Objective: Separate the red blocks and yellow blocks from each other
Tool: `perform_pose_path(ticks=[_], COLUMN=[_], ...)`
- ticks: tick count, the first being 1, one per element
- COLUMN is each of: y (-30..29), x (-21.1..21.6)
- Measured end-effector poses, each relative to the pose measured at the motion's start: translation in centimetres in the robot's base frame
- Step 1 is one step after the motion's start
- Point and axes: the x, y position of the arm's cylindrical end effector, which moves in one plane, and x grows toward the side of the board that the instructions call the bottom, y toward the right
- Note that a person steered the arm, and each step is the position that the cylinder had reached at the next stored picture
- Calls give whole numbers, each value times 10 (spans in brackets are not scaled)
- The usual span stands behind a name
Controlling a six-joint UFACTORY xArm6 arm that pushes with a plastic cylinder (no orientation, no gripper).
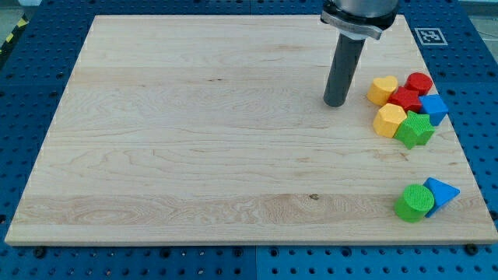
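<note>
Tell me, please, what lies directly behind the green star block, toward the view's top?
Behind the green star block sit the red star block and blue block, pressed close. The red one's lower edge is covered, so I cannot confirm contact there.

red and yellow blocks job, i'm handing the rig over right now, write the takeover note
My tip rests on the wooden board, just to the view's left of the cluster, touching no block.
Cluster at the view's right edge: yellow heart block, red cylinder, red star block, yellow hexagon block, with a blue block and a green star block packed against them.
Green cylinder and blue triangle block sit apart, lower right.
Done: nothing, reds and yellows touch.
Left: push the colours apart.
</note>
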Motion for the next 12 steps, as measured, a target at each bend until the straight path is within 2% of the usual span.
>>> perform_pose_path(ticks=[1,2,3,4,5,6,7,9,10,12], y=[-19,-12,59,166,217,212,174,54,52,74], x=[-32,-92,-108,-102,-53,-19,-17,-7,4,-14])
